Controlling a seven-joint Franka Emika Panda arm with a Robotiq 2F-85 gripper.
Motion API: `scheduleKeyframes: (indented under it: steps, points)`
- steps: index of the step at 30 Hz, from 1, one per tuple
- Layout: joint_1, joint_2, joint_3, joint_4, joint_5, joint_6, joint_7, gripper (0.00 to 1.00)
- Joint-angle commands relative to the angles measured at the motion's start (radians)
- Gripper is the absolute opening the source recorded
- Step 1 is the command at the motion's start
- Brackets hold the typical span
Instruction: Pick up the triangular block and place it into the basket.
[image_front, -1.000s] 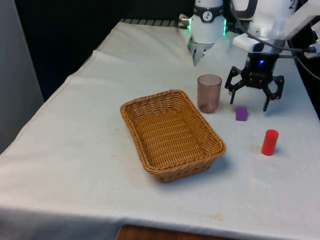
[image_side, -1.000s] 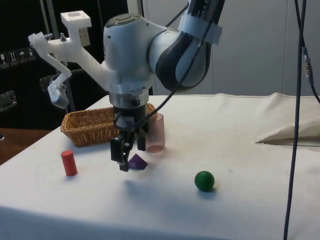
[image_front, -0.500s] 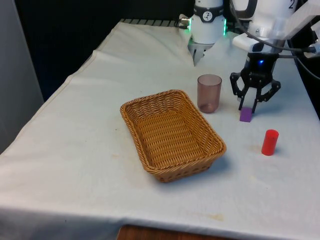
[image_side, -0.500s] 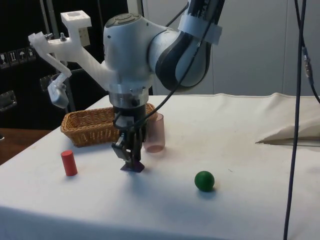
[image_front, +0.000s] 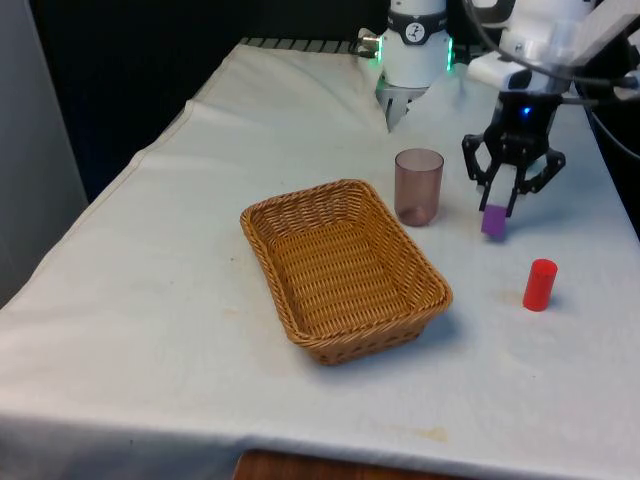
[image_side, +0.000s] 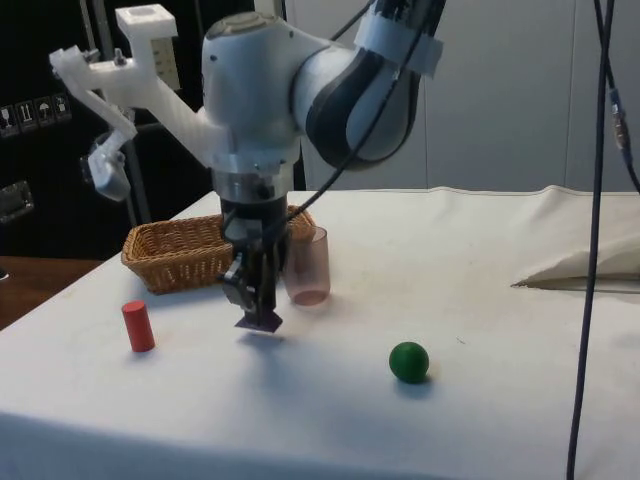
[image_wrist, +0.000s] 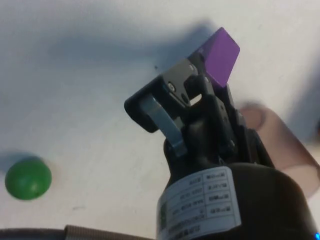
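Black gripper (image_front: 497, 207) clamping closed around a small purple triangular block (image_front: 492, 222), flat slanted faces showing, block hanging just above the white cloth, beside a pink translucent cup (image_front: 418, 186), near the wicker basket (image_front: 300, 214).

White arm (image_side: 300, 90) with glossy rounded joint housings, dark grey band at the elbow joint, black cables looped along the upper links. Black two-finger claw (image_front: 497, 208) with angular linkage fingers; metal fingertip plates and small screws on the pads (image_wrist: 187, 82). White printed label with a square code on the black wrist body.
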Motion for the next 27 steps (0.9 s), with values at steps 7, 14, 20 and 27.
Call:
scheduleKeyframes:
  steps: [7,14,20,27]
  points:
    - [-0.006,-0.071,0.013,-0.013,0.012,-0.054,-0.02,0.33]
    - [-0.005,-0.119,0.014,-0.01,0.013,-0.09,-0.031,0.33]
    - [-0.001,-0.146,0.006,-0.002,0.0,-0.108,-0.028,0.33]
    - [-0.017,-0.157,-0.008,0.031,0.012,-0.126,-0.074,0.33]
